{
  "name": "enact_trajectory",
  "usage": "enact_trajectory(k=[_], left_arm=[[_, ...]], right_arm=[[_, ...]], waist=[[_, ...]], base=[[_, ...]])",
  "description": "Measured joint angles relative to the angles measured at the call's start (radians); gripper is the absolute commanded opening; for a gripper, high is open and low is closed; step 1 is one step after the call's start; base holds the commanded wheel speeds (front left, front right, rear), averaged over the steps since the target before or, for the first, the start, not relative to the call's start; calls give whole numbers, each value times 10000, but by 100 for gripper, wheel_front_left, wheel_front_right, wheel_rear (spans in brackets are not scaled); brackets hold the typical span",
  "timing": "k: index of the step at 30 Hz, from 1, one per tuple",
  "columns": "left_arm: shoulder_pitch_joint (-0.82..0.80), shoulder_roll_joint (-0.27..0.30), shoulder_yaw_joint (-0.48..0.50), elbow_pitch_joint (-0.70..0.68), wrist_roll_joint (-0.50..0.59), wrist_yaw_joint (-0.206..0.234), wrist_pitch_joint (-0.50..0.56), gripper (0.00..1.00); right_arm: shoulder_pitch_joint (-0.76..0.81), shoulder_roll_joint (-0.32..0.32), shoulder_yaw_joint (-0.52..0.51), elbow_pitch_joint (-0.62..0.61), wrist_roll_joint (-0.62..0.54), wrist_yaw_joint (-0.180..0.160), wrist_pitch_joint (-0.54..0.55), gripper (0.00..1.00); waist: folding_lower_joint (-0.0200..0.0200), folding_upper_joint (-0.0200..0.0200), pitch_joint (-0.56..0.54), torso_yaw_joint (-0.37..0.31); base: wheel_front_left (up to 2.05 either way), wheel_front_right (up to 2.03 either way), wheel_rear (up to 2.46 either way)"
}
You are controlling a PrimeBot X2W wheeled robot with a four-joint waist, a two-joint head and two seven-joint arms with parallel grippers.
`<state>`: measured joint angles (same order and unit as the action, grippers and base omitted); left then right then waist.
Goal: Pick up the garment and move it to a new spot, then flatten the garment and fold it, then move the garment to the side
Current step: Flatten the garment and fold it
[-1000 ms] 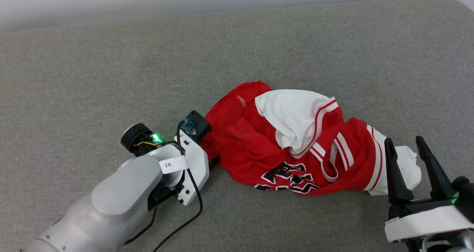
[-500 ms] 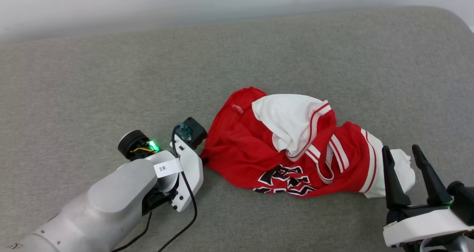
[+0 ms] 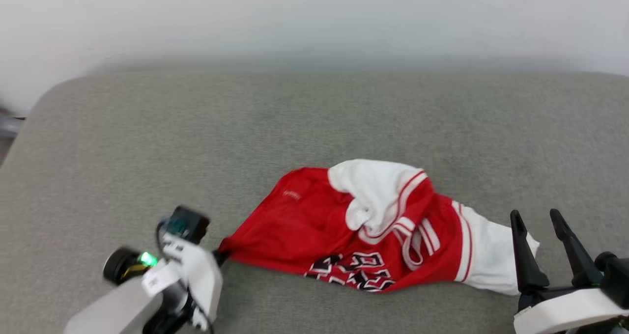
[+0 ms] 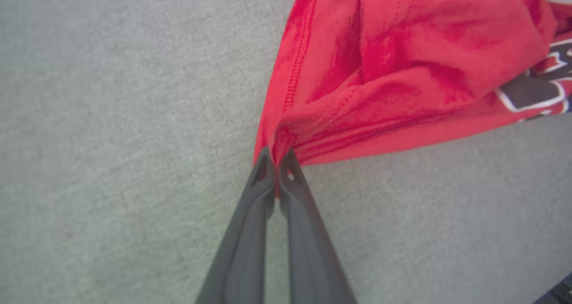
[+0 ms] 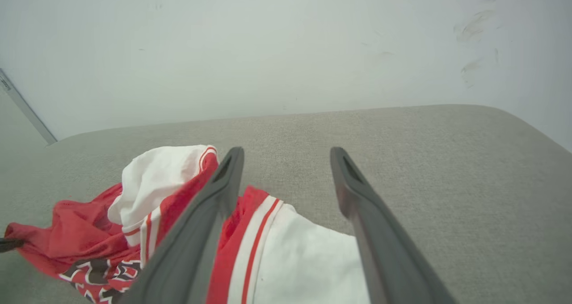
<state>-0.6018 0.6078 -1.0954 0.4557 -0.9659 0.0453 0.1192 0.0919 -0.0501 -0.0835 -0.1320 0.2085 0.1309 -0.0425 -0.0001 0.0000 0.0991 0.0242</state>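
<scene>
Crumpled red garment point(image 3: 314, 226), white sleeves, hem corner in tightly closed left hand point(image 4: 277, 157); right hand point(image 3: 535, 215) open

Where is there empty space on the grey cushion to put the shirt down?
The widest bare grey cushion lies between the shirt and the white wall. More lies left of the left fingers pinching its corner. The front right is crowded: shirt and right fingers.

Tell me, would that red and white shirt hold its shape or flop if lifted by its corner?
Probably flop: the garment lies in soft bunched folds and pulls to a point where the left gripper pinches its red edge. It looks thin and light, so the rest would likely dangle. The grey fabric surface might drag on it.
</scene>
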Motion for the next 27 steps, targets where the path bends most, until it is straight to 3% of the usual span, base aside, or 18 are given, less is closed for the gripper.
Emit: enact_trajectory(k=[5,8,13,19,20,21,23,27], left_arm=[[1603,779,395,-970,-865,880,-278,0],[2688,934,529,-1509,-1480,1331,-447,0],[4127,706,696,-2021,-2337,1843,-871,0],[4804,184,596,-2121,-2585,1983,-1164,0],[4794,119,596,-2134,-2493,1988,-1302,41],[4753,92,594,-2130,-2368,2025,-1421,100],[4625,46,648,-2115,-2127,2150,-1758,100],[4162,31,1041,-2002,-1444,2807,-2872,100]], right_arm=[[159,-2,-23,-58,-69,0,96,100],[263,-2,-42,-82,-71,0,157,100],[394,0,31,-136,-165,0,268,100],[523,0,167,-263,-192,0,495,100],[523,0,182,-288,-230,0,523,100],[530,0,180,-307,-238,0,535,100],[572,0,173,-353,-240,0,610,100],[629,0,157,-424,-251,0,711,100]], waist=[[0,0,-300,454],[0,0,-477,654],[0,0,-793,857],[-1,0,-1108,994],[-1,0,-1137,1005],[-1,0,-1164,1015],[-1,0,-1219,1031],[-1,0,-1319,1032]], base=[[0,0,0],[0,0,0],[0,0,0],[0,0,0],[0,0,0],[0,0,0],[0,0,0],[0,0,0]])
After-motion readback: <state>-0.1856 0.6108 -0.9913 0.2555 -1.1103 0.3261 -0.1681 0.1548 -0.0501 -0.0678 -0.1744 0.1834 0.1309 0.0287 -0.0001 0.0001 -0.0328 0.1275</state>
